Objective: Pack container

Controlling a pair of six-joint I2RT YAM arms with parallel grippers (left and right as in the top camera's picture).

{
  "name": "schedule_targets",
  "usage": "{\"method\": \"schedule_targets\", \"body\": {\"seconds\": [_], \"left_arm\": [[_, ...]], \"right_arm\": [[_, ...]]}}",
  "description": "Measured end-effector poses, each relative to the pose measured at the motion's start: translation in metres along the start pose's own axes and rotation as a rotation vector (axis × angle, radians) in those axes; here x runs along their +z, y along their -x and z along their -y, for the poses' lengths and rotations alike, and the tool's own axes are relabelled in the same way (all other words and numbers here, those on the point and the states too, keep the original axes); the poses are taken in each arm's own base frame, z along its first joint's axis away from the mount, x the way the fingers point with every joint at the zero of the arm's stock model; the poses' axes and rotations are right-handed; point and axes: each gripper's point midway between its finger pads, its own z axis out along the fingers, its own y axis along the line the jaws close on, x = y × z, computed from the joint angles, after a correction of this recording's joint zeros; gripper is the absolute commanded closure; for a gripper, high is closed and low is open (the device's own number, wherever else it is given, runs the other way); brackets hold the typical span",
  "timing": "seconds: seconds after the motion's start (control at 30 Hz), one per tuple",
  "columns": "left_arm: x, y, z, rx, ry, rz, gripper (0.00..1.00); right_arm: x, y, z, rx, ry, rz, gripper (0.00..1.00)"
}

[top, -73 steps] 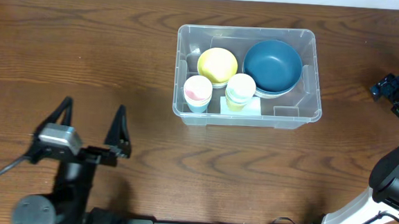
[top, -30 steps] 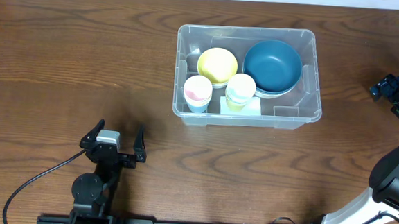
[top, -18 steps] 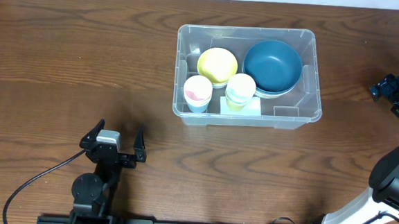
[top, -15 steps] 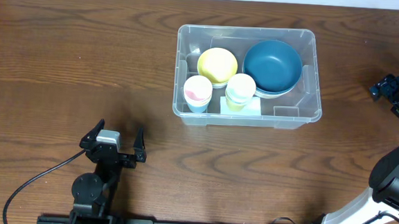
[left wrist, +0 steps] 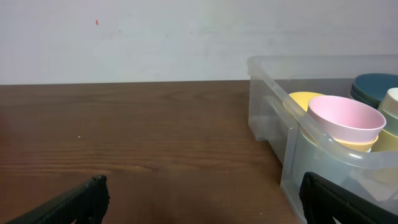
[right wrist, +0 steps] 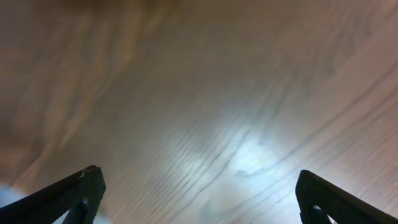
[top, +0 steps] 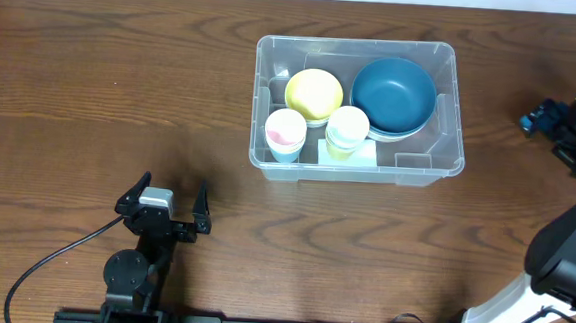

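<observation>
The container (top: 355, 43), a clear bin, stands at the table's middle back. It holds a yellow bowl (top: 313, 93), a blue bowl (top: 393, 94), a pink cup (top: 285, 131) and a pale yellow cup (top: 347, 128). My left gripper (top: 173, 187) sits low near the front edge, left of the container and well apart from it, open and empty. In the left wrist view the container's wall (left wrist: 273, 118) and the pink cup (left wrist: 345, 118) lie ahead to the right of the left gripper (left wrist: 202, 202). At the far right my right gripper (top: 553, 136) is open over bare wood, and its own view shows the right gripper (right wrist: 199, 199) empty.
A white label (top: 353, 158) shows on the container's near wall. A black cable (top: 51, 262) runs from the left gripper toward the front left. The right arm's white links (top: 563, 248) rise along the right edge.
The left arm came down toward the table and then held still. The right gripper has just shifted a little to the left; its wrist view is blurred.
</observation>
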Motion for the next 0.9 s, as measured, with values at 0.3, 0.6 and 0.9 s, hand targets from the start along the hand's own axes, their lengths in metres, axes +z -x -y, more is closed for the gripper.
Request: {"method": "schedule_targets", "body": {"seconds": [0.3,0.6,0.9], "left_arm": [[0.000,0.000,0.000,0.000,0.000,0.000,0.02],[0.000,0.000,0.000,0.000,0.000,0.000,0.02],[0.000,0.000,0.000,0.000,0.000,-0.001,0.02]], "right_arm": [[-0.112,-0.067,-0.086,-0.295,0.208,0.224,0.01],[-0.214,-0.162,-0.132,-0.644,0.459,0.449,0.01],[-0.294,-0.157,-0.126,-0.539,0.898,0.924,0.01]]}}
